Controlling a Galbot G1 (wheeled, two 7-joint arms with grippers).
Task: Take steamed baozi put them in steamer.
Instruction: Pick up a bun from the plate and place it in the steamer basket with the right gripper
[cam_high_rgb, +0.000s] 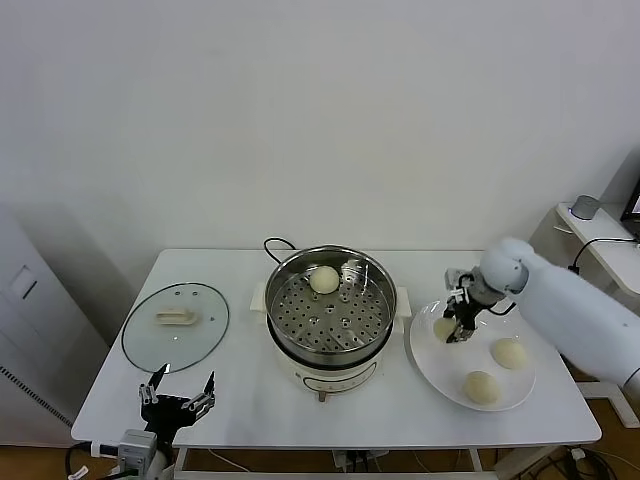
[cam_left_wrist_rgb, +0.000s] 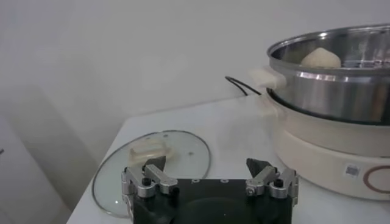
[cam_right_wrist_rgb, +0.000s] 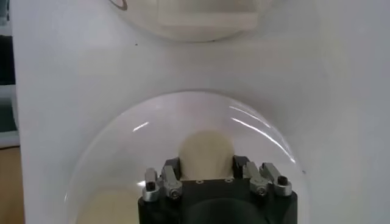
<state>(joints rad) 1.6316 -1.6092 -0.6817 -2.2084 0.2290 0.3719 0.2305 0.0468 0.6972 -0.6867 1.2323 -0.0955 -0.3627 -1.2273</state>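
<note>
- On the white table (cam_high_rgb: 240, 400), the steamer (cam_high_rgb: 328, 310) sits at the centre with 1 baozi (cam_high_rgb: 324, 279) already on its perforated floor, near the far wall.
- 3 more baozi lie on the white plate (cam_high_rgb: 430, 365) to the steamer's right: 1 under the right tool, 2 others (cam_high_rgb: 509, 352) (cam_high_rgb: 482, 387) closer to the plate's near edge.
- The right tool (cam_high_rgb: 459, 331) straddles the plate's leftmost baozi (cam_right_wrist_rgb: 206, 153), fingers closed against either side, holding it.
- The left tool (cam_high_rgb: 178, 402) waits open near the table's front-left edge, beside the glass lid (cam_high_rgb: 176, 323).
- These buns look soft, light and easily dented; a gentle pinch across the widest part of the dome seems safest.
</note>
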